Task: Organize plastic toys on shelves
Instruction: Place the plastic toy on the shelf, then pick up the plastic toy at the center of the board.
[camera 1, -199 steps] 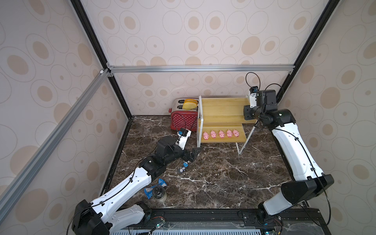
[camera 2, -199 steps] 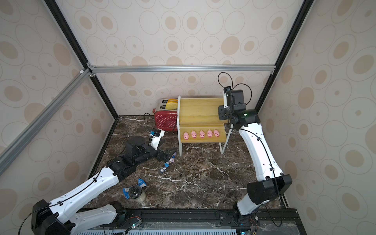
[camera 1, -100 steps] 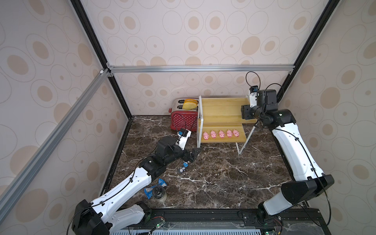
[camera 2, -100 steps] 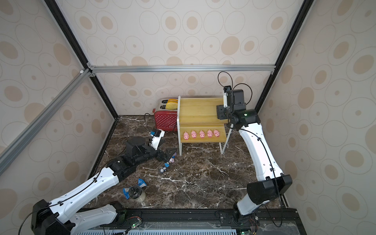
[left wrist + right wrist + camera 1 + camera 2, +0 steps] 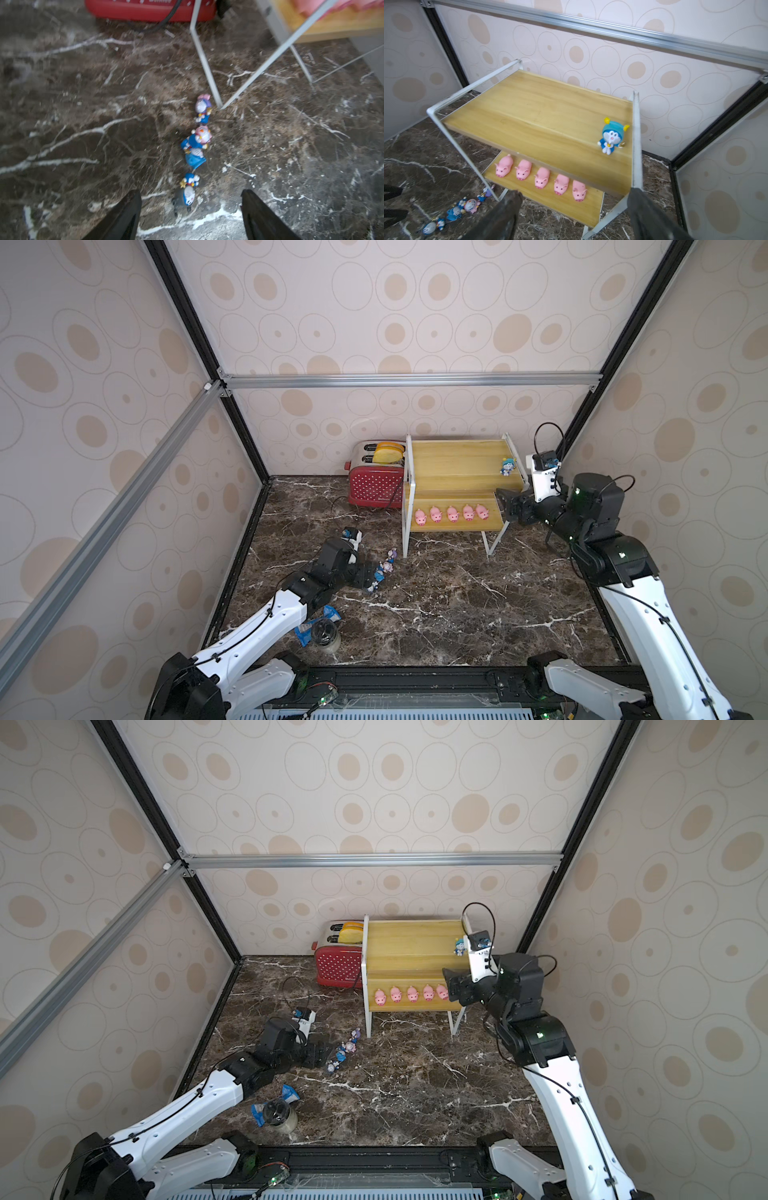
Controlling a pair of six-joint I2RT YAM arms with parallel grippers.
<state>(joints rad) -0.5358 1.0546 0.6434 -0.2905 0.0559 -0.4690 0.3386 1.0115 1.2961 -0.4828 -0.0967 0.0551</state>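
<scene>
A dark marble tabletop [image 5: 457,614] carries everything. A two-tier rack [image 5: 408,489] is stood on it directly ahead of the right gripper [image 5: 508,506]. One blue cartoon figurine [image 5: 507,466] is seated on the upper yellow board [image 5: 453,460], at the end nearest that gripper. Five pink pigs [image 5: 451,513] are lined up on the lower board [image 5: 457,526]. Four more figurines [image 5: 384,568] are strung along the marble just ahead of the left gripper [image 5: 368,574], toward a rack leg. A red polka-dot toaster [image 5: 374,489] is set farther ahead. A dark-lidded jar [image 5: 325,635] and a crumpled blue wrapper [image 5: 305,632] are left behind that gripper.
</scene>
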